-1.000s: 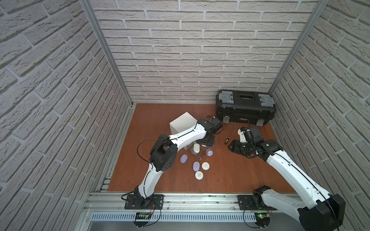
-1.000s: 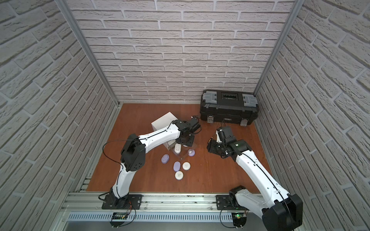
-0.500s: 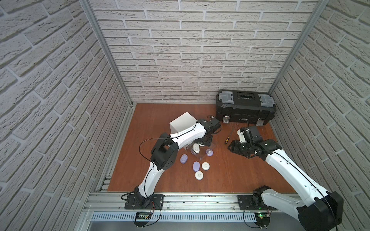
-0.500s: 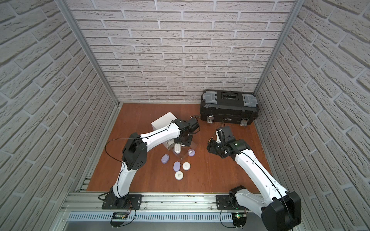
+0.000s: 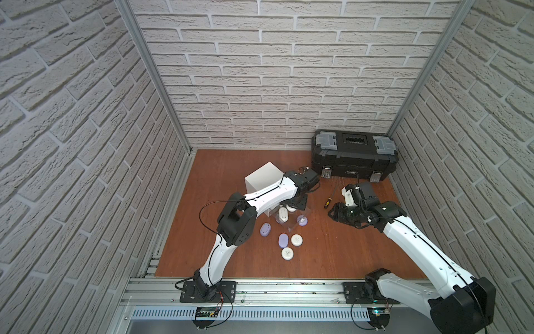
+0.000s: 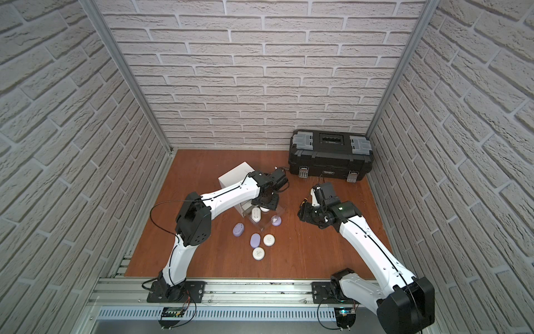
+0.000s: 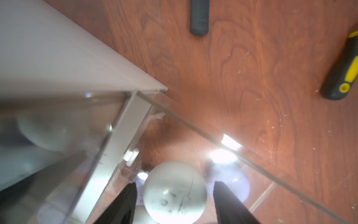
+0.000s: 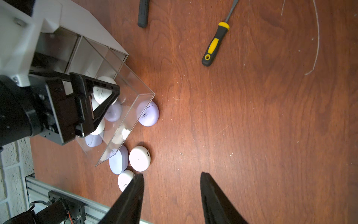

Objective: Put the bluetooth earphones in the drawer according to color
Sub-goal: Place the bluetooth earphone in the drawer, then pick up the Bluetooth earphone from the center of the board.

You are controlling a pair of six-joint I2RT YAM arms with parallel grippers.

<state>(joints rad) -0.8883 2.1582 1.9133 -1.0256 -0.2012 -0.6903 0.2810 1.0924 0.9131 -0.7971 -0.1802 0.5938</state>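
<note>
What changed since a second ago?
The left hand opened and let go of a white earphone case over the pulled-out clear drawer. Its arm hardly shifted. The right hand, the loose cases outside the drawer and the screwdriver stayed put.

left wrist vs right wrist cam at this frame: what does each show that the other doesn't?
Left wrist only: the gap on each side between the white case in the drawer and the fingers of the left hand.
Right wrist only: the right hand open over the table, and two white cases lying outside the drawer.
Both: the clear drawer pulled out of the white cabinet, the yellow-handled screwdriver and a black handle.
</note>
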